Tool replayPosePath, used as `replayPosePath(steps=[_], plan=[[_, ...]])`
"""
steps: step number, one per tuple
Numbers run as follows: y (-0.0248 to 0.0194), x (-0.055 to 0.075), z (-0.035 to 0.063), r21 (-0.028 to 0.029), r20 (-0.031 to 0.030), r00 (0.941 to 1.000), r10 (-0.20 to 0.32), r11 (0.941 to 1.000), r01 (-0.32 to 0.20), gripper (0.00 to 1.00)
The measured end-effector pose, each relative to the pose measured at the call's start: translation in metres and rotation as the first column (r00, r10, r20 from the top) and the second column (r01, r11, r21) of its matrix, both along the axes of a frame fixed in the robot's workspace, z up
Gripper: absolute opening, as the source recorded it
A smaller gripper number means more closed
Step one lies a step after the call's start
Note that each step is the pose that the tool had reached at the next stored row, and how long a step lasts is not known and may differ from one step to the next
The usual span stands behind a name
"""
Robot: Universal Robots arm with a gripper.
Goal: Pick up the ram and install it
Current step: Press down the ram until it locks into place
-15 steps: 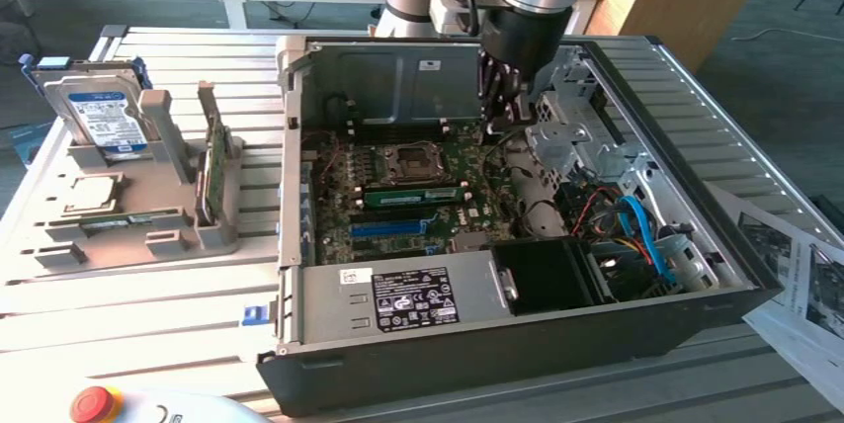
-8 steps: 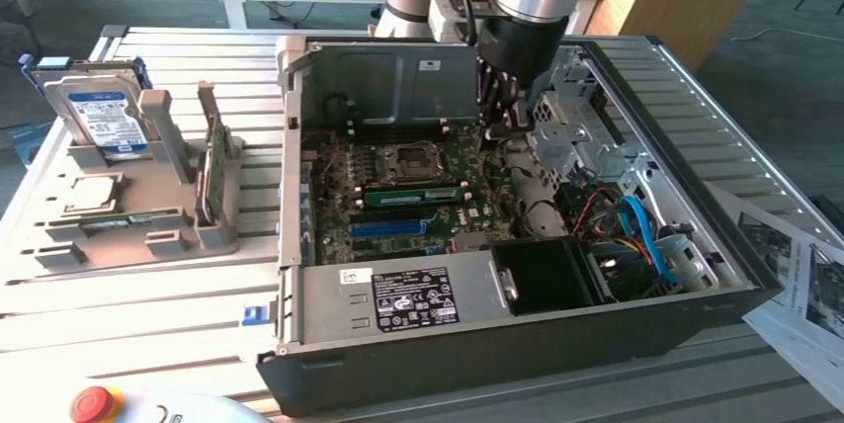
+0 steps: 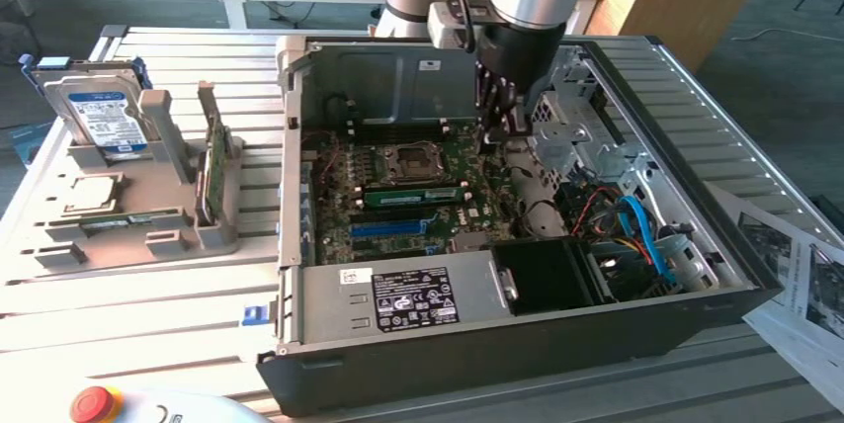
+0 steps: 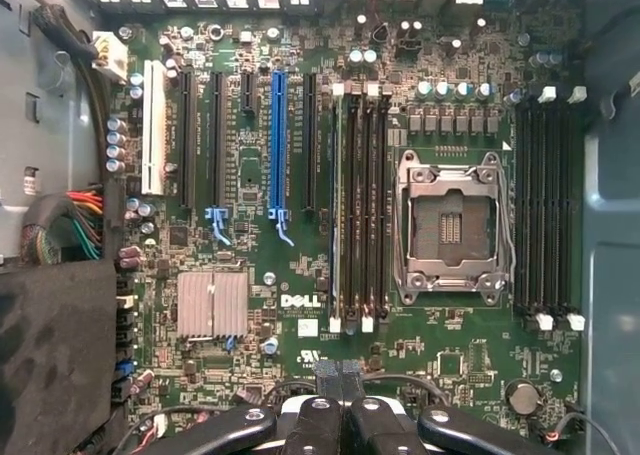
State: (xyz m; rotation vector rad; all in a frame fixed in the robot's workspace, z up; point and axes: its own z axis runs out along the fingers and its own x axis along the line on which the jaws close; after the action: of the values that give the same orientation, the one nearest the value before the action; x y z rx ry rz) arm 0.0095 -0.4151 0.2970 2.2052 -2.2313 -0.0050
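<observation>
The ram (image 3: 414, 196) is a long narrow green stick standing in one of the memory slots beside the CPU socket (image 3: 409, 159) on the motherboard. In the wrist view the ram (image 4: 336, 205) appears as a thin edge-on strip in the slot farthest from the socket (image 4: 448, 225). My gripper (image 3: 508, 129) hangs inside the open computer case, above the board and apart from the ram, toward the exterior view's right. Its black fingertips (image 4: 325, 385) are pressed together, so the gripper (image 4: 340, 383) is shut with nothing between them.
The case wall (image 3: 293, 146), a grey power supply (image 3: 409, 296) and a drive cage (image 3: 580, 136) surround the board. Cables (image 3: 639, 230) lie at the exterior view's right. A grey holder (image 3: 126, 215) outside carries a hard drive (image 3: 99, 112) and a broader green card (image 3: 215, 174) on edge. A blue slot (image 4: 278, 145) crosses the board.
</observation>
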Motion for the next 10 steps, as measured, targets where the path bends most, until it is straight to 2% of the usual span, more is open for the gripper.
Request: replayPosePath(steps=[10], plan=[[0.0000,0.0000,-0.0086,-0.0017,0.0000,1.0000,0.000,1.0000,0.000,0.10]])
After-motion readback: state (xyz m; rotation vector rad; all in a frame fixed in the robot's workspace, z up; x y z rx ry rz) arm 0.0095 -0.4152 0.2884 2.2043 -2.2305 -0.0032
